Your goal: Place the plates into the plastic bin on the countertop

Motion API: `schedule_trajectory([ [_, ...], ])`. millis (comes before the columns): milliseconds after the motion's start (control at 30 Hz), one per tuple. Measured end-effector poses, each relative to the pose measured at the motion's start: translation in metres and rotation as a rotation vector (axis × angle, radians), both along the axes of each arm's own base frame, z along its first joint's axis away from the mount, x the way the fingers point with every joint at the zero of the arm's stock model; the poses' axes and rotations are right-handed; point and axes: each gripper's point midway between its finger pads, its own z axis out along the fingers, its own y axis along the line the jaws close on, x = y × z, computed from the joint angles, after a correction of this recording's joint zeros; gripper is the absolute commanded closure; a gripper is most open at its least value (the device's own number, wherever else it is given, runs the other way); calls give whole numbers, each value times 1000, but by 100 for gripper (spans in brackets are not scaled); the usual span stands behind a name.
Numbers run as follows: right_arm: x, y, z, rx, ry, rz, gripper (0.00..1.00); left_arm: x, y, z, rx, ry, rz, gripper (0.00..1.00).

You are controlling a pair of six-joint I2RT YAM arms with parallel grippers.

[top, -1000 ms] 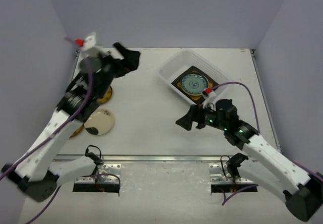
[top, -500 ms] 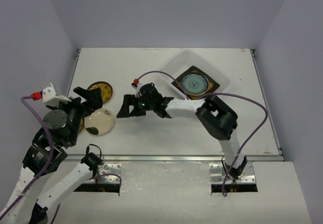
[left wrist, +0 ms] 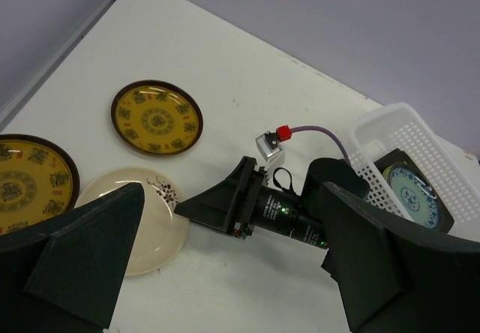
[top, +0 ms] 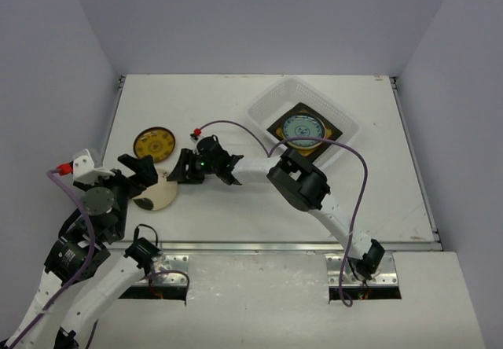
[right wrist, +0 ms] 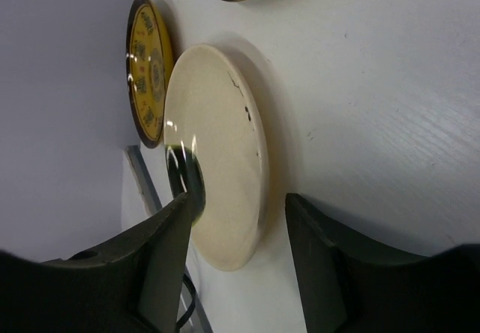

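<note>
A cream plate (top: 163, 197) (left wrist: 139, 220) (right wrist: 225, 153) lies on the countertop (top: 236, 207) at the near left. My right gripper (top: 174, 174) (right wrist: 236, 250) reaches across to it, jaws apart on either side of its rim, with a gap still showing. The left gripper (top: 144, 174) (left wrist: 236, 273) hangs wide open high above the table, holding nothing. One yellow plate (top: 153, 142) (left wrist: 157, 117) sits further back. A second yellow plate (left wrist: 30, 187) lies at the left, hidden under the left arm from above. The plastic bin (top: 263, 105) (left wrist: 397, 134) holds a blue-green plate (top: 302, 129) on a dark square one.
The right arm (top: 259, 168) lies stretched low across the middle of the table, its purple cable (top: 236, 125) looping over it. Grey walls close the left, back and right sides. The metal front edge (top: 259, 247) runs along the near side.
</note>
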Motion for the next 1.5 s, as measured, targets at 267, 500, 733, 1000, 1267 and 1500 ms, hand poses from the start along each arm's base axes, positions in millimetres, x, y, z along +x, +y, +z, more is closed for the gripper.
schedule_trajectory([
  [267,-2,1,-18,-38,47,-17,96,-4,2,6,-12,-33,-7,0],
  [500,-18,-11,-17,-87,75,-11,100,-4,2,7,-16,-40,-9,0],
  [733,-46,-74,21,-215,48,-35,100,-5,2,8,-18,-44,-10,0],
  [1000,30,-200,154,-72,-118,-264,100,-5,1,7,-21,-47,-17,0],
  [1267,138,-455,146,-204,-108,-816,100,4,-7,0,-6,-14,-34,0],
  [1500,126,-534,82,-345,71,-885,92,13,-19,-11,22,38,-69,0],
])
